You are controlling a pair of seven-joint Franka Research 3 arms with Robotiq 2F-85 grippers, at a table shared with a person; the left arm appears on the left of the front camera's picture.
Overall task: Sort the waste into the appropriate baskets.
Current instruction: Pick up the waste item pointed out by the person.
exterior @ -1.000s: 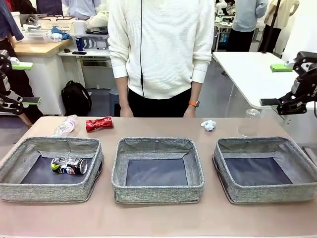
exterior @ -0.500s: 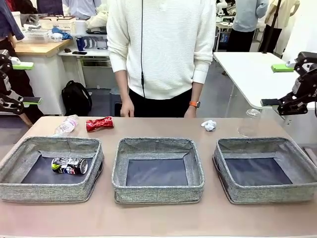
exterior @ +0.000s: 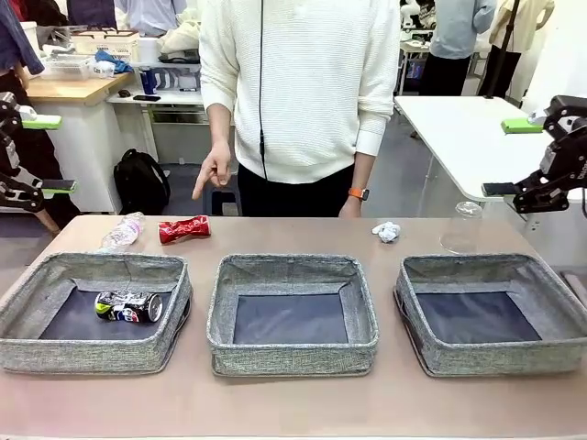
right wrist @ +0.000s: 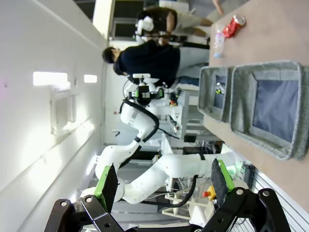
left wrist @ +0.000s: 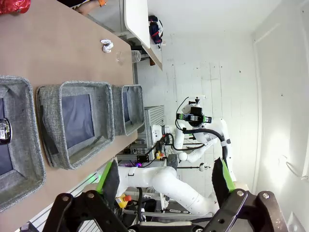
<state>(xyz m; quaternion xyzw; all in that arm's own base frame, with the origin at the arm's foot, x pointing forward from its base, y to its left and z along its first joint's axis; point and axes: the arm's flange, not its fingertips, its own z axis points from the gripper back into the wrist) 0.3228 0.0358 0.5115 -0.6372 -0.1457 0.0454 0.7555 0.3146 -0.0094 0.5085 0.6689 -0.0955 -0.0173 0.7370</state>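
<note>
Three grey baskets stand in a row: left (exterior: 92,354), middle (exterior: 292,356), right (exterior: 495,356). A crushed dark can (exterior: 128,306) lies in the left basket. Behind it on the table are a clear bottle (exterior: 122,232) and a crushed red can (exterior: 184,229). A paper ball (exterior: 387,231) and a clear cup (exterior: 463,227) sit behind the right basket. My left gripper (exterior: 46,154) hangs open, high at the left edge. The right gripper (exterior: 511,158) is open, high at the right edge. Both hold nothing; their green pads stand wide apart in the wrist views (left wrist: 165,176) (right wrist: 161,181).
A person in a white sweater stands at the far side, one hand (exterior: 215,171) raised with a finger pointing down toward the red can, the other hand (exterior: 351,207) at the table edge. Bare tabletop (exterior: 293,403) runs in front of the baskets.
The person's hand has lifted off the table edge and now points downward over the table's left part. Both arms and all the waste have stayed still.
</note>
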